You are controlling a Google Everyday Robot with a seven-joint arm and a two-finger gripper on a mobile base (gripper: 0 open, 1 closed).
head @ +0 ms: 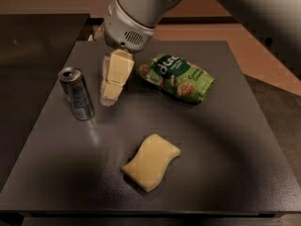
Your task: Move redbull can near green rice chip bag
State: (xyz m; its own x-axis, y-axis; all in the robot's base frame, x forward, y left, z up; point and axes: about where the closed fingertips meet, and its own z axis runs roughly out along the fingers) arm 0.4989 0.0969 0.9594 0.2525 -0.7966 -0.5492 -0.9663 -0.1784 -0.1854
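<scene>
The redbull can (77,94) stands upright on the left part of the dark table (225,140). The green rice chip bag (176,77) lies flat at the middle back, to the right of the can. My gripper (109,94) hangs down from the grey arm housing (128,20) between the two, a short way right of the can and just left of the bag's near end. It holds nothing and is apart from the can.
A pale yellow wavy sponge (151,161) lies at the front middle of the table. The table's edges run close at the left, front and right. A dark counter (37,36) stands behind at the left.
</scene>
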